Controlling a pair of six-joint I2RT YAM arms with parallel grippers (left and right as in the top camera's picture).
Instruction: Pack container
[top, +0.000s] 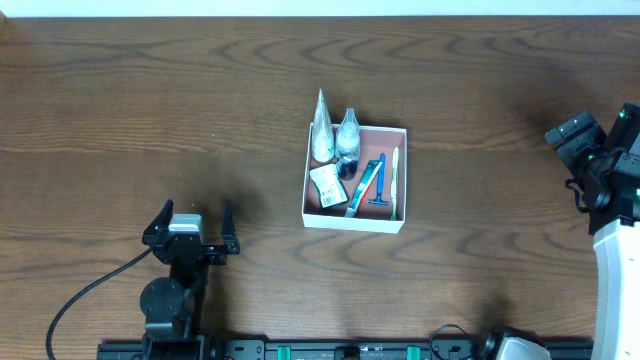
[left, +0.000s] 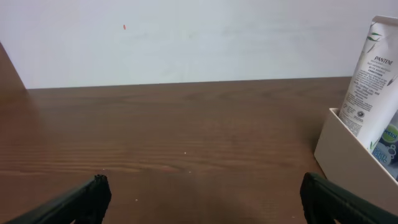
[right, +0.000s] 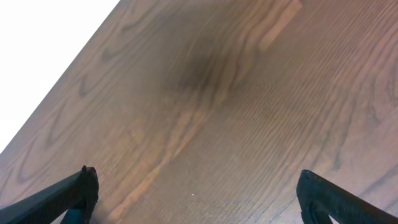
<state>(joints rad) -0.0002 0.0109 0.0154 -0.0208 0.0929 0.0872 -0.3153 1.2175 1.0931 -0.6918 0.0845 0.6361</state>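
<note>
Toiletries (top: 350, 160) lie packed in the box (top: 355, 222) as left fingers (left: 81, 199) and right fingers (right: 68, 193) hang spread, empty, near counter (top: 150, 100) edges, the job apparently done.

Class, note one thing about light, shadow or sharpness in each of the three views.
Overhead: even light, the container sharp, a faint shadow on the table beside the left gripper. Left wrist: print on the tube readable, fingers soft. Right wrist: a dark blurred shadow patch; top-left corner blown white.
</note>
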